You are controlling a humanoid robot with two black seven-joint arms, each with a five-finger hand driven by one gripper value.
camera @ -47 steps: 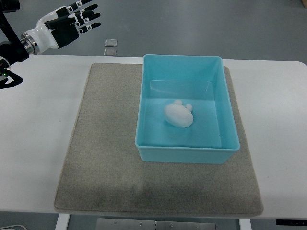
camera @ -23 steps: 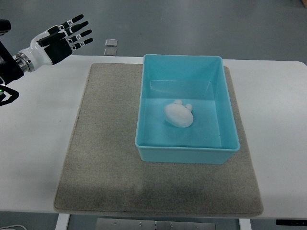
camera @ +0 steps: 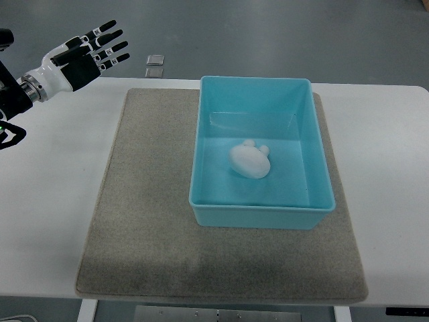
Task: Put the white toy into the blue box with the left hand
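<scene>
The white toy (camera: 250, 161) lies on the floor of the blue box (camera: 315, 141), near its middle. The box stands on the right half of a grey mat (camera: 147, 201). My left hand (camera: 84, 59) hovers at the upper left, over the table's far edge and well away from the box. Its fingers are spread and hold nothing. The right arm does not show.
The mat lies on a white table (camera: 53, 201). Two small grey squares (camera: 155, 65) sit on the floor beyond the table's far edge. A dark part of the robot (camera: 8, 134) shows at the left edge.
The left hand has dropped lower and drawn back to the left over the last second. Since half a second ago it has barely moved.
</scene>
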